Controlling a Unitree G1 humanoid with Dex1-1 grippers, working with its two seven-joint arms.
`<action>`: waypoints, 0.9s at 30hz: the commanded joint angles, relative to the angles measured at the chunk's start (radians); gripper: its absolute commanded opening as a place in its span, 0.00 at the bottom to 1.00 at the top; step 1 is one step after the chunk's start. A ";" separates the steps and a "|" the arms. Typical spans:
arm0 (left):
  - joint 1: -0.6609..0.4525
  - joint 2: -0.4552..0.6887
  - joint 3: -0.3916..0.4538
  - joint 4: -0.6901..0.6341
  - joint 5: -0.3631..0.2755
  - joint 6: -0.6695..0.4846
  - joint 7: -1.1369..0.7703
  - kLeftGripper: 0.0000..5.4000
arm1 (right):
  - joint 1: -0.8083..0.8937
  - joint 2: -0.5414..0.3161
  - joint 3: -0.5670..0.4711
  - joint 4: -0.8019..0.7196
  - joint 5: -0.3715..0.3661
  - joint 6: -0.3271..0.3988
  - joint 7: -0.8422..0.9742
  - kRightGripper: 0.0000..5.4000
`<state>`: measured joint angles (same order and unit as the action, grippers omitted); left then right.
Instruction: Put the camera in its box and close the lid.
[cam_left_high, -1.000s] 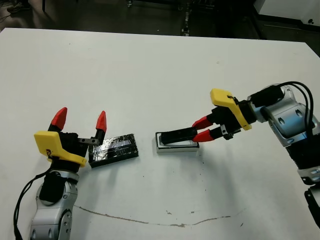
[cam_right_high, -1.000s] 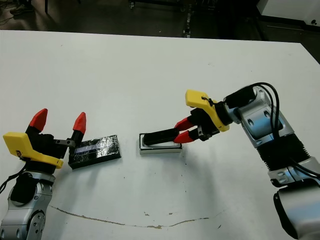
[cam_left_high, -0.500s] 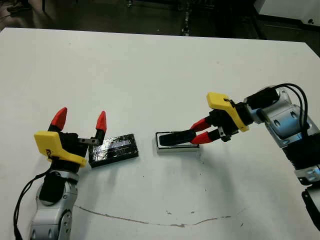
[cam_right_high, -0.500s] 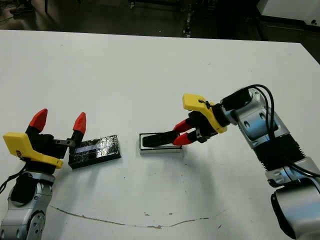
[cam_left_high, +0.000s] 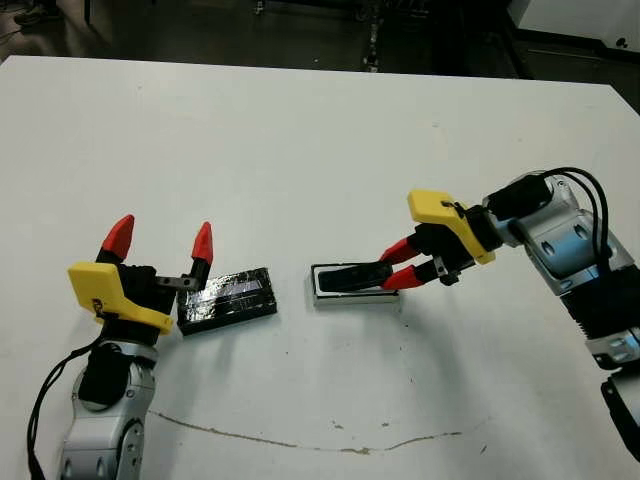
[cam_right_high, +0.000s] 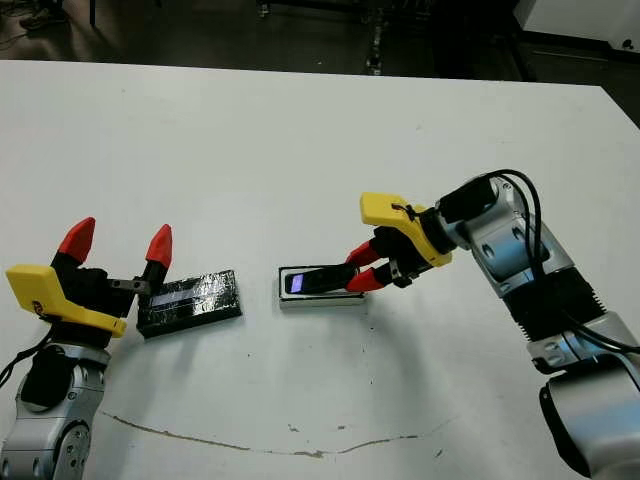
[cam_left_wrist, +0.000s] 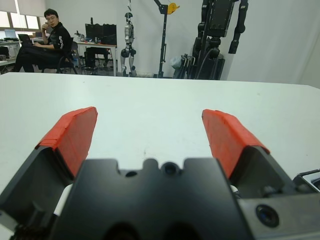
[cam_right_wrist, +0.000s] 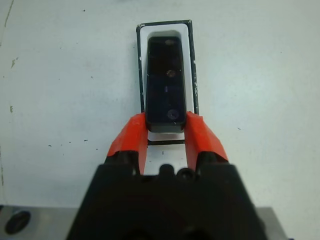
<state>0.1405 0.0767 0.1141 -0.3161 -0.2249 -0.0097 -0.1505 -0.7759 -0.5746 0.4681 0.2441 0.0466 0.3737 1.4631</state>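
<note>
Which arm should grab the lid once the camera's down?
Probably left: its open pincer sits right beside the lid, while the right pincer holds the camera over the box.

1. The big white table fills most of the room view. It has a thin dark crack line near the front edge
2. Past the table the floor is dark
3. Far away there is a white wall, black stands, and a person sitting at a desk
</note>
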 joint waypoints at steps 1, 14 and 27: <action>0.007 0.003 -0.001 -0.001 0.010 0.005 0.006 1.00 | 0.010 0.008 0.012 -0.009 -0.010 0.002 -0.004 0.30; 0.006 0.000 -0.001 0.003 -0.001 0.005 0.001 1.00 | 0.020 0.055 0.016 0.000 -0.014 0.043 -0.039 0.30; 0.011 0.001 -0.005 0.000 0.005 0.005 0.005 1.00 | 0.052 0.043 -0.016 -0.060 -0.027 0.057 -0.121 0.51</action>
<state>0.1415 0.0766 0.1093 -0.3165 -0.2253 -0.0095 -0.1496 -0.7419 -0.5164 0.4586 0.1952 0.0290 0.4569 1.3571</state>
